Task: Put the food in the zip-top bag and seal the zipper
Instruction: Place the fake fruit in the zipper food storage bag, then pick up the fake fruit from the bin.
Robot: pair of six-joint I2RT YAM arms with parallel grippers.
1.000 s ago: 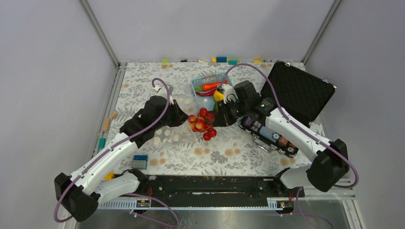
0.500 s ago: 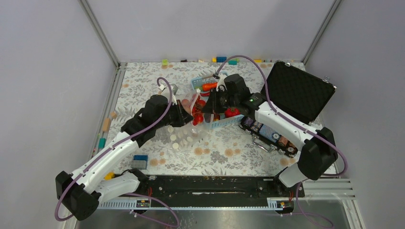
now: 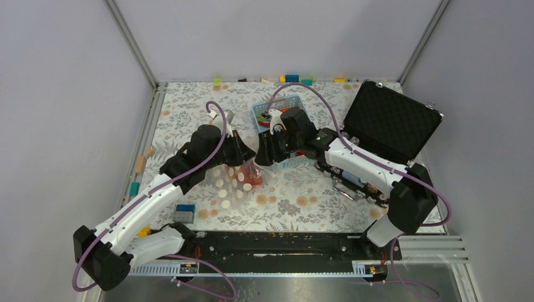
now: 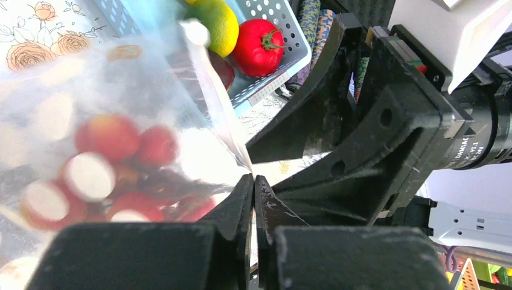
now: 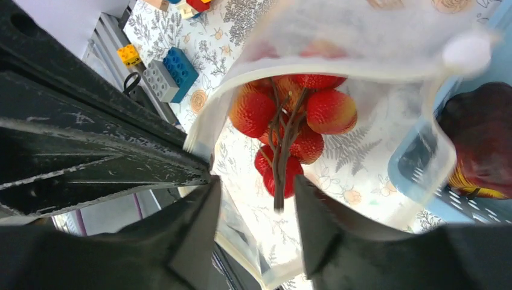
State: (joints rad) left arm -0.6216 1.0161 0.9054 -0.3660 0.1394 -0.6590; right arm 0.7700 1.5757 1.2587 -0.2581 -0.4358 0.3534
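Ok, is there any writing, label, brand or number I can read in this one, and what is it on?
"DAMIA…": white print on the black motor housing of the right arm's wrist, seen in the left wrist view. The last letter is unclear and the smaller print beside it is too small to read.
Patterned tubes by the black case: any labels are too small to read.
Bag: white dots only, no words.
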